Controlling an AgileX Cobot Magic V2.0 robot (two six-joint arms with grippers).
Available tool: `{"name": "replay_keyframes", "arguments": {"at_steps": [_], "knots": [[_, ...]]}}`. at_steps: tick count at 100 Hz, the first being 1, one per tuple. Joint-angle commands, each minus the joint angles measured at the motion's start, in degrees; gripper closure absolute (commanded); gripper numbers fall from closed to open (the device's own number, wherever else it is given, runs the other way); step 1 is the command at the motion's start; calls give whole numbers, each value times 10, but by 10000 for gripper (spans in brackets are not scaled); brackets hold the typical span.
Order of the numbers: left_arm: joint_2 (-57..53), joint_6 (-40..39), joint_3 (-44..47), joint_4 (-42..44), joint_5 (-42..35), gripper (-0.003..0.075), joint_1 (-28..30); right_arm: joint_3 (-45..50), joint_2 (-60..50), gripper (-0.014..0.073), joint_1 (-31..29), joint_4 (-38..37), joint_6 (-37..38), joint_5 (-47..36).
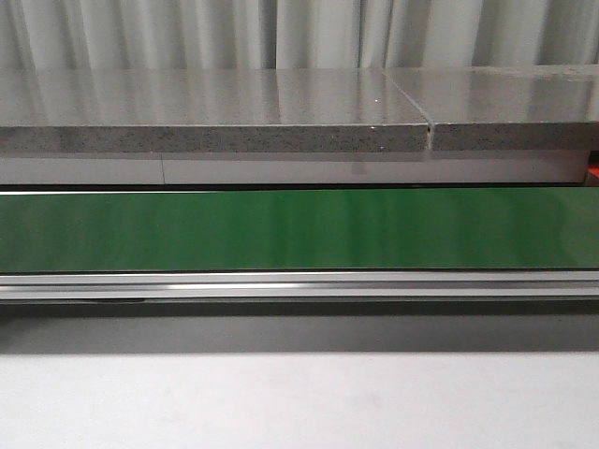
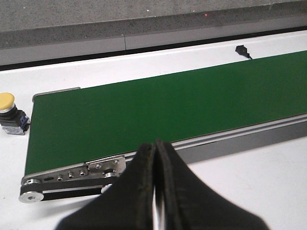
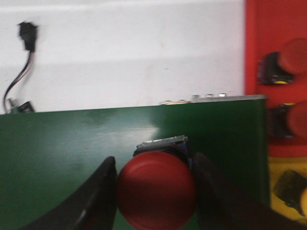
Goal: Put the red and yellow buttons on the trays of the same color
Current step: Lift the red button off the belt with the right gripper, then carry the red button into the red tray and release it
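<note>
Right jaws [image 3: 154, 191] sit around a red button [image 3: 156, 189] over the green belt [image 3: 72, 143]; two reds occupy the red tray [image 3: 273, 28] beside it (grip unconfirmed). Left jaws [image 2: 156, 184] closed, empty; yellow button [image 2: 7, 101] waits off the belt's end.

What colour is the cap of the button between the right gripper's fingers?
Red. The button held in the right gripper shows best in the right wrist view.

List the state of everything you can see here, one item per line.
Right gripper: shut on the red button, above the green belt.
Left gripper: shut, holding nothing.
Yellow button: upright beside the belt's end.
Red tray: two red buttons on it.
Yellow tray: one button, partly visible.
</note>
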Motion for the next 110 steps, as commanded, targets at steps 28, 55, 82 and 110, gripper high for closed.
{"name": "replay_keyframes", "arguments": {"at_steps": [28,55,82,110], "knots": [[5,-2,-14,-11,-39,741,-5,-19,-22,409,-135,-2,35,-66],[5,-2,-14,-11,-39,741,-5,-20,-2,409,-185,-2,35,-82],[5,-2,-14,-11,-39,741,-5,-43,37,409,-228,0,63,-107],[5,-2,-14,-11,-39,741,-5,-158,139,409,-228,0,62,-74]]}}
